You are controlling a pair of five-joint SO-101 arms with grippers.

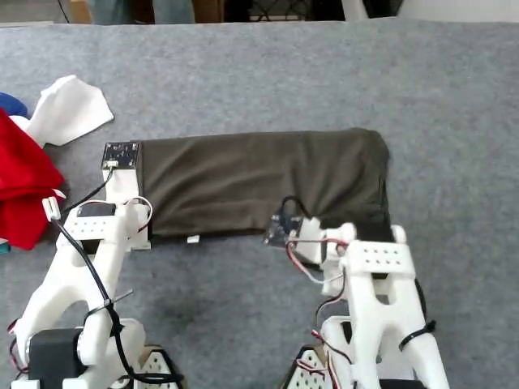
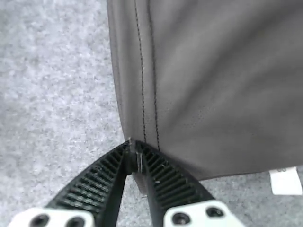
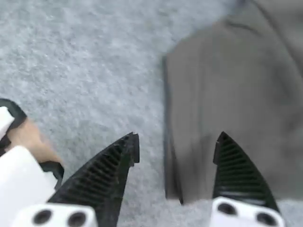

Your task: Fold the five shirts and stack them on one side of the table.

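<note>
Nearest you, the dark shirt's [image 1: 259,182] front edge meets both arms. Your left gripper [image 2: 134,149] pinches its corner hem tight. Your right gripper [image 3: 177,144] gapes wide astride the other end's edge, holding nothing. Beyond lies open grey table [image 1: 454,97], with the red shirt [image 1: 20,190] and white shirt [image 1: 69,109] far left.

A dark shirt [image 1: 259,182] lies folded in a long strip on the grey table [image 1: 454,97], with the left arm [image 1: 93,223] at its left end and the right arm [image 1: 365,255] at its near edge. A red shirt [image 1: 20,190] and a white shirt [image 1: 69,109] lie far left.
</note>
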